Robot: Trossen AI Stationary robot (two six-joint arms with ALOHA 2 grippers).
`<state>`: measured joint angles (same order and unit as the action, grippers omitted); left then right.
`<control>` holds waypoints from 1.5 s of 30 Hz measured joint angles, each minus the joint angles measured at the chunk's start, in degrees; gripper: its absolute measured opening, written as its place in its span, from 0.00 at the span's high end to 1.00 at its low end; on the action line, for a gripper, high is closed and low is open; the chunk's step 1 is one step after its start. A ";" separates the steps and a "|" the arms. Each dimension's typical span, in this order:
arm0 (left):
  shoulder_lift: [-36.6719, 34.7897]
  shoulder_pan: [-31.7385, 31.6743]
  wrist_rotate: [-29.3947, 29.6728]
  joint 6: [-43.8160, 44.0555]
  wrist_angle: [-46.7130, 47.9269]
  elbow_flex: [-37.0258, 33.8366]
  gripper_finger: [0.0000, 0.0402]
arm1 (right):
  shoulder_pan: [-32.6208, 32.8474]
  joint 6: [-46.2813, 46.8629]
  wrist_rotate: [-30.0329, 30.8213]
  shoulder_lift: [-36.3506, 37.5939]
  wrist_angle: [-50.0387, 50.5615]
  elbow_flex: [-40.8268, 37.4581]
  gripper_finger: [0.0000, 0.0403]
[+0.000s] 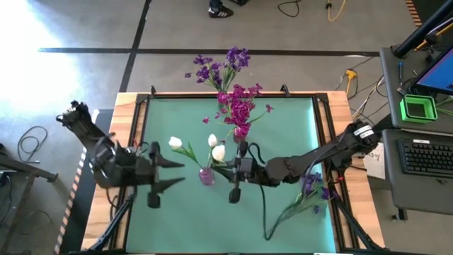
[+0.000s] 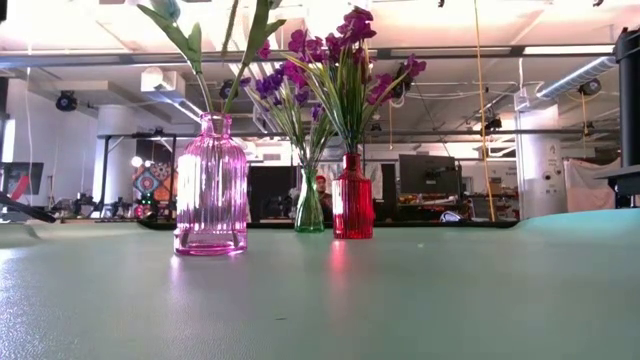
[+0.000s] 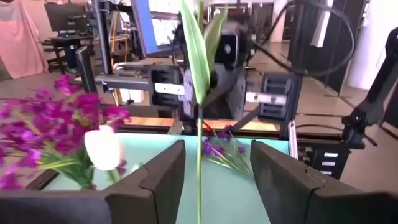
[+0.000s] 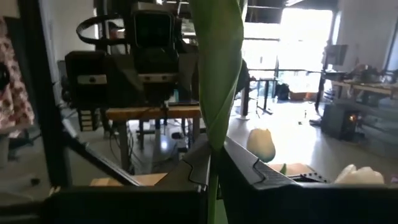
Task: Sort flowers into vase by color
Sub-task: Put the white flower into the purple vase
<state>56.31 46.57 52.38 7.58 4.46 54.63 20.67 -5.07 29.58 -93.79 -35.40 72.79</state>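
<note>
While the left gripper [image 1: 177, 173] stands with its fingers [image 3: 158, 180] parted and the gap between them empty, the right gripper [image 4: 214, 168] is clamped tight on a white tulip stem, its leaf [image 4: 217, 68] rising just above the closed tips. In the high view the right gripper [image 1: 225, 170] sits near the middle of the green mat [image 1: 283, 142], facing the left one across the pink vase [image 1: 206, 176], which stands between them. White tulip buds [image 1: 218, 151] spread above that vase, one more bud [image 1: 175, 143] leaning out to its left.

The red vase [image 2: 352, 197] stands farther back, holding the magenta flowers [image 1: 241, 106]. Beyond it, at the far edge of the table [image 1: 127, 120], a green vase [image 2: 309, 203] carries purple flowers [image 1: 225, 65]. A loose bunch of purple flowers [image 1: 310, 190] lies flat on the mat to the right, near the table's near right corner, under the right arm [image 1: 333, 150].

From table level the pink vase [image 2: 211, 187] is left of the other two, with green stems and leaves [image 2: 180, 35] rising from its neck.
</note>
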 joint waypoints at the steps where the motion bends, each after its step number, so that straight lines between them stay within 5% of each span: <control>1: -1.33 0.00 0.00 -0.01 0.83 0.00 0.58 | -0.32 0.37 -0.01 -0.13 0.02 -0.01 0.97; 12: -9.69 0.00 2.03 -1.34 4.74 0.00 0.59 | -2.27 -0.05 0.04 -2.70 -5.72 0.02 0.97; 45: -9.31 0.00 2.62 -1.27 8.49 0.00 0.59 | -4.85 -2.37 0.59 -4.60 -5.11 -0.22 0.97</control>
<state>47.00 46.57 55.00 6.31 12.95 54.63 15.81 -7.44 30.17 -98.39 -40.51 72.58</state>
